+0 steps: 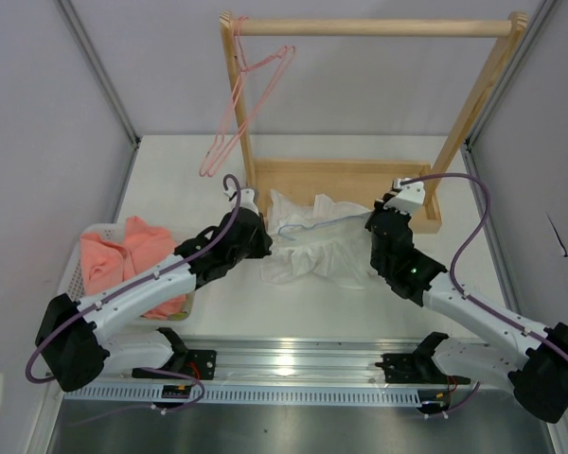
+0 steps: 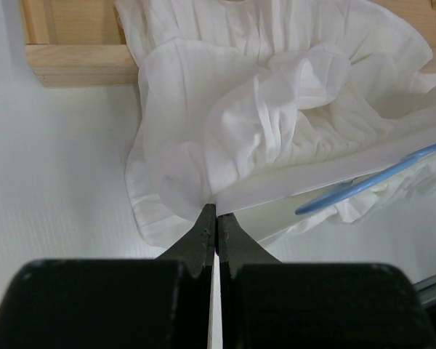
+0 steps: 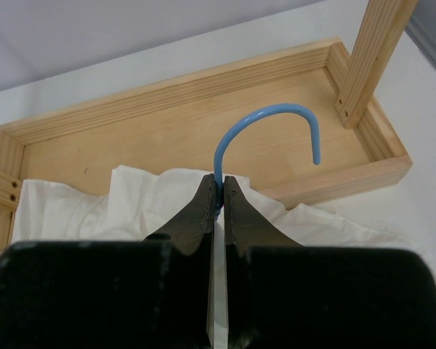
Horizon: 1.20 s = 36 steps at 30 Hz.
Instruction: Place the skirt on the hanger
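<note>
White, thin, crinkled-fabric skirt [image 1: 317, 248] w/ ruffled edges hangs bunched above white table [image 1: 170, 189], far edge lapping onto flat wooden rack base [image 1: 360, 180]. L gripper [image 2: 216, 218] is pressed together, pinching skirt's smooth band edge. R gripper [image 3: 218, 190] pinches neck of thin light-blue wire hanger [image 3: 265, 116], curved hook up; one blue arm shows among the folds.

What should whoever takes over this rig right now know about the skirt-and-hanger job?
Left gripper: fingers shut on the skirt's edge.
Right gripper: fingers shut on the hanger's neck, below the hook.
Skirt hangs crumpled above the table, its far side over the rack base; the hanger lies across it.
Done: both grasped.
Left: unclear whether the hanger is inside the skirt; seat the skirt on it.
</note>
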{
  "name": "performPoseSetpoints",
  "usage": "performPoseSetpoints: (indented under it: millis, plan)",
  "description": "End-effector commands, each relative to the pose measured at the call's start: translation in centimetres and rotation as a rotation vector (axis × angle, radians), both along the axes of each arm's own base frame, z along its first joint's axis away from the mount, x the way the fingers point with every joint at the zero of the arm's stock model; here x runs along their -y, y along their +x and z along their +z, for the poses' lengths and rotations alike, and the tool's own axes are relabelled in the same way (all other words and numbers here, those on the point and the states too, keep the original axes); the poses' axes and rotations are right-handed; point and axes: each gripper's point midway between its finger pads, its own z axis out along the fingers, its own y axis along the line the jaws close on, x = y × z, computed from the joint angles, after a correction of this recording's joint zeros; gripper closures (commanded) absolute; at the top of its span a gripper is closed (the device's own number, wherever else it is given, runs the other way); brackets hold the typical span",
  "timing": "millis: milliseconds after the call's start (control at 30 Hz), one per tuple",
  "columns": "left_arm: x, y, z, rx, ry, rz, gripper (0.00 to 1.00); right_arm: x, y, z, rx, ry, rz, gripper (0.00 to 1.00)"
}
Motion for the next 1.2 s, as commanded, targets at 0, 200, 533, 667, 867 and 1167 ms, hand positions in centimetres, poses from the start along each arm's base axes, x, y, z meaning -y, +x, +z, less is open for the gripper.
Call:
performPoseSetpoints:
  millis: [0,200,533,667,867,1167]
  plan:
    - [-0.9,0.3,-0.5,0.010,0.045,0.016,1.00,1.5,0.3,1.5,0.014,0.025,-0.066,1.00]
    - [-0.4,0.3,-1.1,-0.012,0.052,0.000,1.00,2.1,0.3,1.2,0.021,0.082,-0.059,1.00]
    - [0.1,0.5,0.0,-0.002,0.017,-0.002,1.00,2.9,-0.2,0.6,0.035,0.097,-0.035,1.00]
    - [0.8,1.3,2.9,0.035,-0.004,-0.007,1.00,3.1,-0.5,-0.4,0.020,0.080,-0.042,1.00]
    - [1.7,1.5,5.0,0.054,-0.039,-0.032,1.00,3.2,-0.7,-1.7,-0.002,0.012,-0.078,1.00]
    - [1.3,0.6,8.0,0.094,-0.045,-0.059,1.00,2.2,-0.7,-0.7,0.014,-0.125,-0.130,1.00]
